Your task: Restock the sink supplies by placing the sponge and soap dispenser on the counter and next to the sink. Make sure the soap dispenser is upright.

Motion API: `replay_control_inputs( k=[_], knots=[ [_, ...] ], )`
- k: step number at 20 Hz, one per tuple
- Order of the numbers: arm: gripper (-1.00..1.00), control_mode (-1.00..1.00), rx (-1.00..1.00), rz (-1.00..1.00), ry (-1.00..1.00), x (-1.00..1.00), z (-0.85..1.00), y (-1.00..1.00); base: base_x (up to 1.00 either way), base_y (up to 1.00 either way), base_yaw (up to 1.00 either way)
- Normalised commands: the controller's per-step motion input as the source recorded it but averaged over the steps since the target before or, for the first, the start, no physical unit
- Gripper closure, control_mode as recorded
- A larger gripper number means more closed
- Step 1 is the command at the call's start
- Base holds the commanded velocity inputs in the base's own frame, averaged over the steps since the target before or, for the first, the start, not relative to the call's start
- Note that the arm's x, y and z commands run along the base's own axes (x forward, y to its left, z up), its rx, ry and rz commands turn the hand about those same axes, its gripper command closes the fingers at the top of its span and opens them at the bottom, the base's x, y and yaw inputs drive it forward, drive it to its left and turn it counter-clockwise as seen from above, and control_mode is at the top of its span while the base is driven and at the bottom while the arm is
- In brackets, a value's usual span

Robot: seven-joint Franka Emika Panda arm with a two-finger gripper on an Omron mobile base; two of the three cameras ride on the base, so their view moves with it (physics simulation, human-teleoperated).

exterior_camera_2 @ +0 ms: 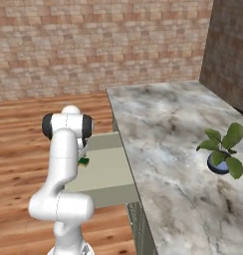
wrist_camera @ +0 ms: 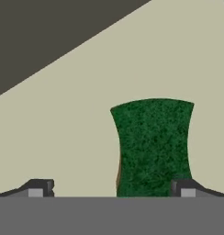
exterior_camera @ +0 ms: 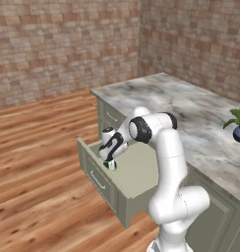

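Hand view shows the open claw [wrist_camera: 111,189] poised just above the green sponge [wrist_camera: 153,144], which lies flat on the floor of the pulled-out drawer [exterior_camera: 136,170], not yet gripped, so restocking has barely begun.

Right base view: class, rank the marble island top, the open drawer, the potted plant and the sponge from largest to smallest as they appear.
1. marble island top
2. open drawer
3. potted plant
4. sponge, just a small green patch beside the arm
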Motion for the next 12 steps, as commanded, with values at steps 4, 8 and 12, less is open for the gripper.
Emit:
replay_control_inputs(
  k=[4,8,12],
  knots=[
    [-1.0,-1.0,-0.01,0.0,0.0,0.2,-0.26,0.07,0.0,0.0,0.0],
    [-1.0,-1.0,-0.02,0.0,0.0,0.22,-0.2,0.09,0.0,0.0,0.0],
    [-1.0,-1.0,-0.02,0.0,0.0,0.23,-0.07,0.09,0.0,0.0,0.0]
  ],
)
